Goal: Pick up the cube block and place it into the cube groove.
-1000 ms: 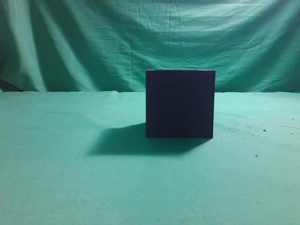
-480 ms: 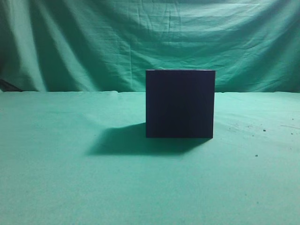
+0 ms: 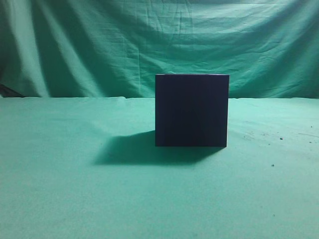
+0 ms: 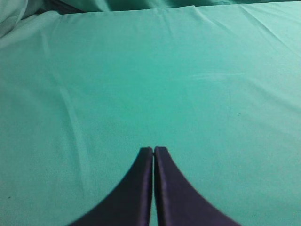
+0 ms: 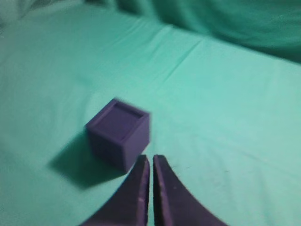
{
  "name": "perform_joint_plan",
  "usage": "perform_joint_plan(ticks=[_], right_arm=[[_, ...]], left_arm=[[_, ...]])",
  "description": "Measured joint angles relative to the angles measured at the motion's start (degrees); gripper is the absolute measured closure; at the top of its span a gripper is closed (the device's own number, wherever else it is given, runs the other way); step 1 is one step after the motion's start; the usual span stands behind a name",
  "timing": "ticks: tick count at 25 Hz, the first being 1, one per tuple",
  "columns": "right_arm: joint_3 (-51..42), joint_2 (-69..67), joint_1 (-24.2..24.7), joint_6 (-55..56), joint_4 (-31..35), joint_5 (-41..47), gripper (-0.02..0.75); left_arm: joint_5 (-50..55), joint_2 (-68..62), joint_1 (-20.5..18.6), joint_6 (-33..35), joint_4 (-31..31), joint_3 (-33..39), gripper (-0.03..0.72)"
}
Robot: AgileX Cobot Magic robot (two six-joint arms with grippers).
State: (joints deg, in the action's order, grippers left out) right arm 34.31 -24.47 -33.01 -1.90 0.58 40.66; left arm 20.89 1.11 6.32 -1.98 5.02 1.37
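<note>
One large dark navy-black box stands on the green cloth at the middle of the exterior view. It also shows in the right wrist view, blurred. Its top carries a square inner face inside a narrow rim, the cube groove; I cannot tell whether it is hollow or filled. No separate small cube block is in view. My right gripper is shut and empty, just right of and nearer than the box. My left gripper is shut and empty over bare cloth. Neither gripper shows in the exterior view.
The green cloth covers the table and hangs as a backdrop behind it. The box casts a shadow to its left. A few dark specks lie on the cloth at the right.
</note>
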Motion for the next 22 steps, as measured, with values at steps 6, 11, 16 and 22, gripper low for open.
perform_joint_plan(ticks=[6,11,16,22], right_arm=[[-13.5,14.2,17.8,0.0,1.3,-7.8,0.738],[-23.7,22.6,26.1,0.0,2.3,-14.1,0.738],[-32.4,25.1,28.8,0.0,2.4,-18.3,0.738],[-35.8,25.1,28.8,-0.1,2.4,-18.9,0.689]], left_arm=[[0.0,0.0,0.0,0.0,0.0,0.0,0.688],[0.0,0.0,0.0,0.0,0.0,0.0,0.688],[0.0,0.0,0.0,0.0,0.0,0.0,0.688],[0.0,0.0,0.0,0.0,0.0,0.0,0.688]])
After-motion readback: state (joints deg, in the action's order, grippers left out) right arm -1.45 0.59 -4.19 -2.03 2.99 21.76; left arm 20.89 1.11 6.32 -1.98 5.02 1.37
